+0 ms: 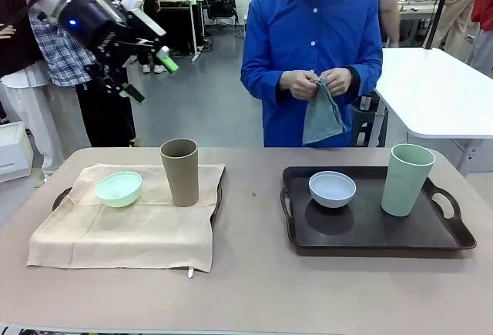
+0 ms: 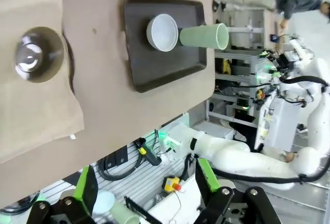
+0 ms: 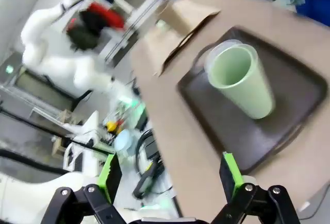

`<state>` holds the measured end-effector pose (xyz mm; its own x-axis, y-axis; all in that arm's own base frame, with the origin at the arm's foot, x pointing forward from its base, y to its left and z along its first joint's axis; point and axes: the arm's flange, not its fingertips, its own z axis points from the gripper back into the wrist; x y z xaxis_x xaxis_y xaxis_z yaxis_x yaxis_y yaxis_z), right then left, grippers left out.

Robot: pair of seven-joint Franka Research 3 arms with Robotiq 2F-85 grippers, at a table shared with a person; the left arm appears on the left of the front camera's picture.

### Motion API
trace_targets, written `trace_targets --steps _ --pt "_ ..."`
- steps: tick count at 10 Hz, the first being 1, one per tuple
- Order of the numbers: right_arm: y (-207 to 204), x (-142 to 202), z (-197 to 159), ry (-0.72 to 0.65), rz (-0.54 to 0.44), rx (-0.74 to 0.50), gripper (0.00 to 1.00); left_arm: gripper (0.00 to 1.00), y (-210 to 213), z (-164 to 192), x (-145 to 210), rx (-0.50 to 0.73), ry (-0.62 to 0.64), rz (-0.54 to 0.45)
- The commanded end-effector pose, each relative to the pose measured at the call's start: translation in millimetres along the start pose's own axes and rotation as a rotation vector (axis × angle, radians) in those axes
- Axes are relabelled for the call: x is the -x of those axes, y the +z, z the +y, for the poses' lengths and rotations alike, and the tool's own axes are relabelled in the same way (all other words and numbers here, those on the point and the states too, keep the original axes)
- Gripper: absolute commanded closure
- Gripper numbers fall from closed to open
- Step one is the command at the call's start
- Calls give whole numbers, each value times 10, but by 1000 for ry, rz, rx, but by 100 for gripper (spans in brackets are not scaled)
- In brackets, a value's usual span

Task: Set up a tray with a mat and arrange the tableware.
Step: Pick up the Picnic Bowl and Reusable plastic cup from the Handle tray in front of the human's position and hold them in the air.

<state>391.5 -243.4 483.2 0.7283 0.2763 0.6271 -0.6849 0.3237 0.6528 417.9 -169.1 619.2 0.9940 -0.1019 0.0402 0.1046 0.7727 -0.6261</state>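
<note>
The tray [image 1: 370, 229] that lies bare is dark brown with a handle at each end and sits on the right half of the tan table [image 1: 254, 289], nearer its far edge than its near one. A second dark tray [image 1: 61, 197] lies on the left half of the table, almost wholly under a beige cloth mat [image 1: 123, 231]; only a handle at its left end and a strip of rim at its right end show. The mat is spread flat and overhangs that tray toward the table's near edge. At the far edge a person [image 1: 312, 35] in a blue shirt stands holding a grey-green cloth [image 1: 322, 119] in both hands, above the table and clear of it. The tall pale-green cup [image 1: 406, 179] stands upright at the right end of the bare tray, just inside its handle. The tall tan-brown cup [image 1: 179, 172] stands upright on the mat near its far right corner. The mint-green bowl [image 1: 119, 189] rests on the mat to the left of that cup, apart from it. The white bowl [image 1: 332, 189] sits on the bare tray left of its middle, well apart from the pale-green cup. The left gripper [image 1: 148, 77] hangs high above the left half of the table, fingers spread and holding nothing. The right gripper [image 3: 169, 175] is up off to the right of the pale-green cup, fingers likewise spread wide and empty
</note>
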Motion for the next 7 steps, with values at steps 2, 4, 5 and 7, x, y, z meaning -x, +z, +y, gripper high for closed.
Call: trace_targets --steps 2,4,5,7 --pt "3 60 0 180 6 214 0 0 -291 -335 -19 -95 10 -34" --pt "98 28 -168 420 124 297 0 0 -576 -548 -123 -146 13 -52" --pt "115 35 -194 534 181 327 0 0 -686 -648 -130 -185 9 -64" --pt "188 71 -221 675 189 289 0 0 -915 -798 -185 -225 8 -86"
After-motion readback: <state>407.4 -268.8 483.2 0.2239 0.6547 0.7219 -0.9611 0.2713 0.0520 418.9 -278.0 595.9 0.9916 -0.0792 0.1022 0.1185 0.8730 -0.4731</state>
